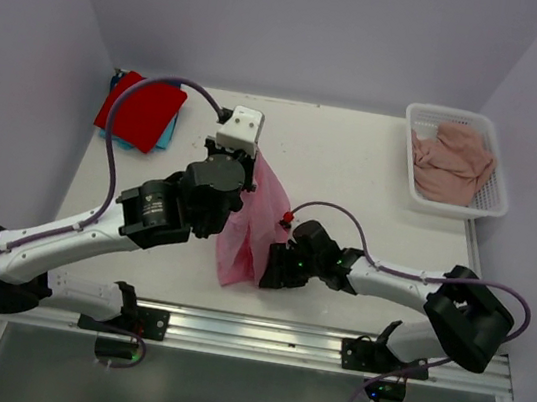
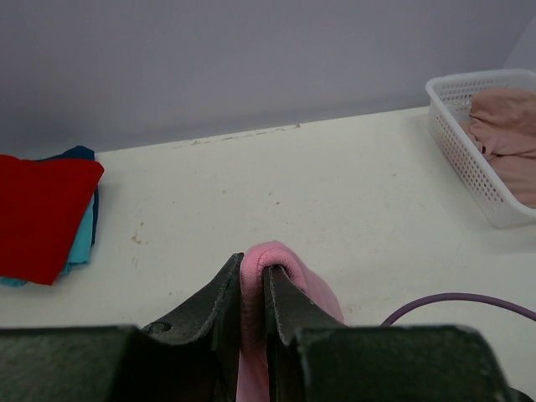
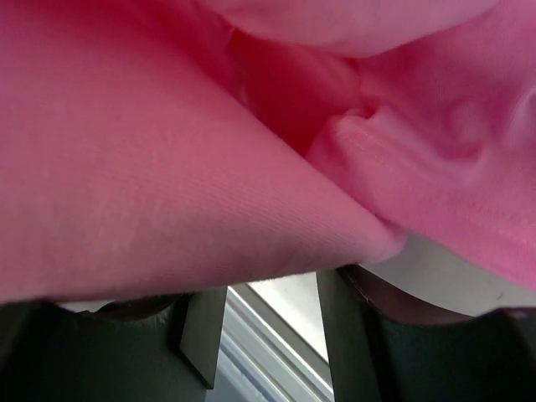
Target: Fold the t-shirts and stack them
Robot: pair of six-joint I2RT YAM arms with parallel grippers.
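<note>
White table [image 1: 371, 191], two arms at near edge. Bright pink t-shirt [image 1: 253, 221] hanging mid-table, top fold pinched tight in left gripper [image 2: 254, 280]. Lower end at right gripper [image 3: 270, 306], jaws apart, cloth across fingertips. White mesh basket [image 1: 453, 113] far right, dusty-pink t-shirt [image 1: 452, 160] inside. Red t-shirt [image 1: 141, 109] folded on teal-blue t-shirt [image 2: 81, 239], far left corner

My white table [image 1: 355, 163], seen from the left gripper [image 2: 254, 270].
Ahead-left of it, well apart, a teal shirt [image 2: 79, 244] lies under a red shirt [image 2: 42, 213]; ahead-right stands a basket [image 2: 469, 142]. Whether the pink shirt [image 1: 262, 210] hanging below it touches the table, I can't tell.
</note>
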